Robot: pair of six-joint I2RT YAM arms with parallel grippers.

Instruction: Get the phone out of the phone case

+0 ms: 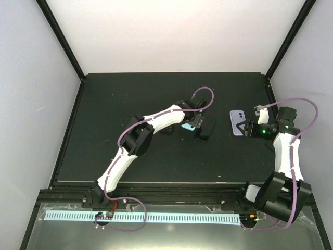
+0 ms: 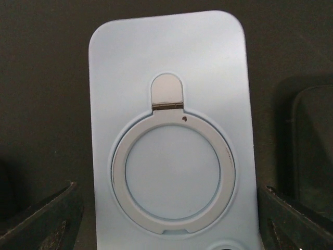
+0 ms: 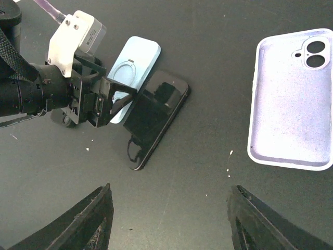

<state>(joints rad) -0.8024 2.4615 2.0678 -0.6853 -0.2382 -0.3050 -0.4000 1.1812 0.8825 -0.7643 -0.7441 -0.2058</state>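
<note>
Right wrist view gives the fullest account. The phone (image 3: 156, 117) lies bare on the dark bench (image 3: 208, 31), a glossy black face up. The phone case (image 3: 291, 99), pale lilac, lies well apart from it, hollow side up with nothing in it. Just beside the phone is a light blue ring plate (image 3: 138, 62); whether their edges touch or overlap cannot be told. The left tool (image 3: 118, 101) sits low over one end of that plate, fingers spread. The right tool (image 3: 171, 219) hangs above the bench, its fingers apart with nothing between them.

Left wrist view adds detail the others lack. The plate's round ring lies flat with a small hinge tab at its top. The left tool's fingers stand on either side of the plate, with a sliver of bench showing beside the left one. Only a dark edge of the phone shows there, at the right, and the case is out of frame.

Top external view alone places the case just beside the right tool.
</note>
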